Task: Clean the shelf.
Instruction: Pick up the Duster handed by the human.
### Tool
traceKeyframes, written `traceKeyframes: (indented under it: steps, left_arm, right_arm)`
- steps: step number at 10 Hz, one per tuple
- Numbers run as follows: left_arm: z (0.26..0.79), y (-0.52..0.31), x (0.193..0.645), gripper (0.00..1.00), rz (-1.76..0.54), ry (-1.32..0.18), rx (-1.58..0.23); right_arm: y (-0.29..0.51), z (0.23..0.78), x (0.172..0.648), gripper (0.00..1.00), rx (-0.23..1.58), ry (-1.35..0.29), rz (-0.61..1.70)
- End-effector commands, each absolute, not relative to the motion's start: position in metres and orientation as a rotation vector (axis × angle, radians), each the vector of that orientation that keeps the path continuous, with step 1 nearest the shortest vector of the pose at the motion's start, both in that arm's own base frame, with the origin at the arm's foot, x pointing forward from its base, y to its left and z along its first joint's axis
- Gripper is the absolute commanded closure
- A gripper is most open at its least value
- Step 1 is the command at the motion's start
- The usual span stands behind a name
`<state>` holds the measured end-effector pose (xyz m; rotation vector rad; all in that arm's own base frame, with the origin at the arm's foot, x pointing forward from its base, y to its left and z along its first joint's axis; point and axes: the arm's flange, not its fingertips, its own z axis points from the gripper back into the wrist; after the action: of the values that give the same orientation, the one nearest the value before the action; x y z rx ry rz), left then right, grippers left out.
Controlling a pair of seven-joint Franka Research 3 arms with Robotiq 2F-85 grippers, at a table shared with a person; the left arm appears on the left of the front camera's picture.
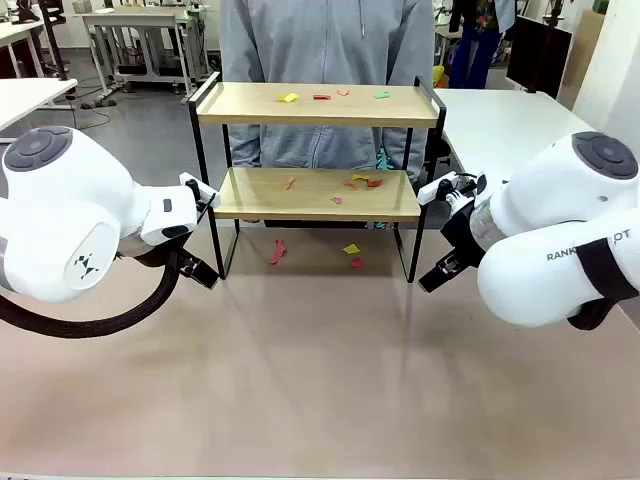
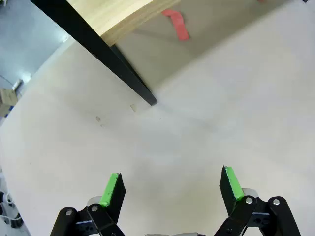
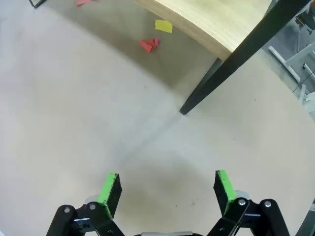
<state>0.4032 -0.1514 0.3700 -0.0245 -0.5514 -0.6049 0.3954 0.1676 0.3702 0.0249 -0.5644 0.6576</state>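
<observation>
The left gripper (image 2: 172, 179) hangs just above the table (image 1: 320, 400), short of the left front leg of the shelf (image 1: 250, 102). Its black linkage fingers are spread wide, and the bright green pads stand well apart with nothing between them. The right gripper (image 3: 167, 183) mirrors it short of the shelf's right front leg, its jaws equally wide and empty.

The table is a matte, pale beige sheet with a few faint specks. The right arm (image 1: 560, 240) has a glossy white shell. Its grey lettering reads "RANK" and "OT", with the letters between covered by a black strap. The left arm (image 1: 70, 210) carries a small black dotted mark, too small to read.

The shelf stands on the table between the two arms. It has two light, smooth-grained wooden boards in a thin black metal frame with raised end rails. Small coloured paper scraps (image 1: 351, 249) lie scattered: red and yellow ones on the table under the shelf, reddish ones on its lower board, and yellow, red and green on its top board.

Behind the shelf stands a person (image 1: 320, 40) in a soft grey zip-front top, cut off at the picture's upper edge and partly hidden by the boards.
</observation>
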Motion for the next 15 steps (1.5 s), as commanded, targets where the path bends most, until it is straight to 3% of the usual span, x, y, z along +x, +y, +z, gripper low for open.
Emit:
traceKeyframes:
  steps: [1, 10, 15]
  left_arm:
    - [0.37, -0.151, 0.403, 0.0, -0.605, -0.552, -0.024]
    - [0.37, -0.151, 0.403, 0.0, -0.605, -0.551, -0.025]
    - [0.464, -0.092, 0.443, 0.0, -0.777, -0.436, -0.319]
  right_arm:
    - [0.168, 0.37, 0.395, 0.0, 0.025, -0.565, 0.658]
    - [0.168, 0.37, 0.395, 0.0, 0.024, -0.564, 0.658]
    - [0.109, 0.482, 0.448, 0.0, 0.188, -0.634, 0.642]
